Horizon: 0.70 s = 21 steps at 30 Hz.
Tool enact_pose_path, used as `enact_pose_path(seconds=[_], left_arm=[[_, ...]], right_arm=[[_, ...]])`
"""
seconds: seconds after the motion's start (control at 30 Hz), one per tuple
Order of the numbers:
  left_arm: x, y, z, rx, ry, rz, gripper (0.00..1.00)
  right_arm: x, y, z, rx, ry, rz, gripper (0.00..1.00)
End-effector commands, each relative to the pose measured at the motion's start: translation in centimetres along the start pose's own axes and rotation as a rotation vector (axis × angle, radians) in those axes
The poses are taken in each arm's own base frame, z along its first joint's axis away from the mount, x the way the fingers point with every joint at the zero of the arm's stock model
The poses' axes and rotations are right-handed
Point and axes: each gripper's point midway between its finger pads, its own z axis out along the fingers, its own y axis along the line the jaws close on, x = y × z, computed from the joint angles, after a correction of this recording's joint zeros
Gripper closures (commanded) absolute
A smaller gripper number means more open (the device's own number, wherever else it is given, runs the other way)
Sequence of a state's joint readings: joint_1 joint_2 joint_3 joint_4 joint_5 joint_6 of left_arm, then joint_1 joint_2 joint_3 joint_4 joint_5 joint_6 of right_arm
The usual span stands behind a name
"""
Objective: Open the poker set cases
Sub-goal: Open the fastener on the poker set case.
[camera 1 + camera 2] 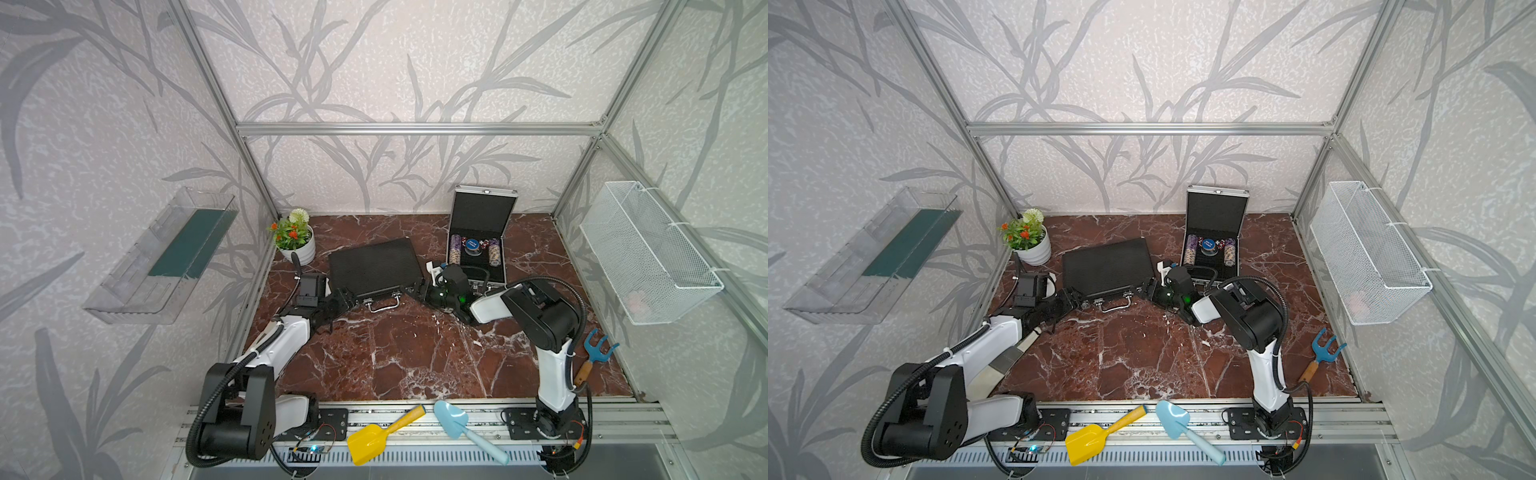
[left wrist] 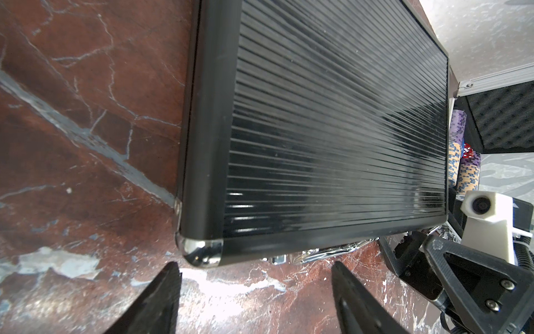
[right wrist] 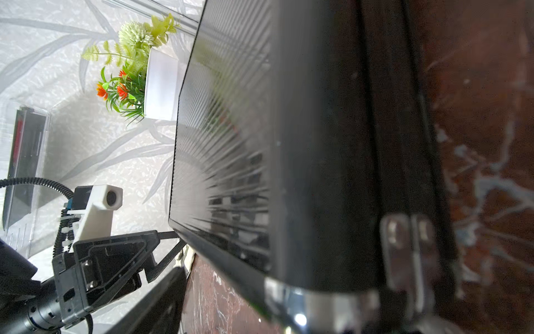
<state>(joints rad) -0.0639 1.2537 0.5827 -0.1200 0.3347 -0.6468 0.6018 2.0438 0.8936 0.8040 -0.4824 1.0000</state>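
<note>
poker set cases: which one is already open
The smaller silver metal case, lid standing upright, chips showing; the wider black ribbed case lies shut.

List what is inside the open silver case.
In the silver case: two chip stacks, a blue disc between them, and red dice, with black foam lining the upright lid. The right arm hides its near part.

Black ribbed case [image 1: 374,266]; red-brown, white-veined marble table [image 1: 415,353].
</note>
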Motion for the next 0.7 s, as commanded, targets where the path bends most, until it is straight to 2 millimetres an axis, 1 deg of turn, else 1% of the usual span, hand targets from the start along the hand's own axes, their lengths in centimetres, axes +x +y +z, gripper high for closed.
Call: enact_pose_path(seconds=[0.0,0.23,0.43,0.67], left_arm=[[-0.6,-0.7,0.0,0.012,-0.004,0.016,0.28],[-0.6,-0.8,0.3,0.021,0.002,0.008,0.28],[-0.7,-0.9,0.2,0.024,-0.001,0.011,0.28],[-0.7,-0.8,0.1,0.020,-0.002,0.008,0.28]], right_arm=[[0.0,0.3,0.2,-0.042,0.010,-0.044,0.17],[0.3,2.3,-0.2,-0.147,0.019,-0.042,0.20],[0.6,2.1,-0.5,-0.147,0.023,-0.056,0.21],[0.9,3.5,-1.1,-0.201,0.035,-0.091,0.23]])
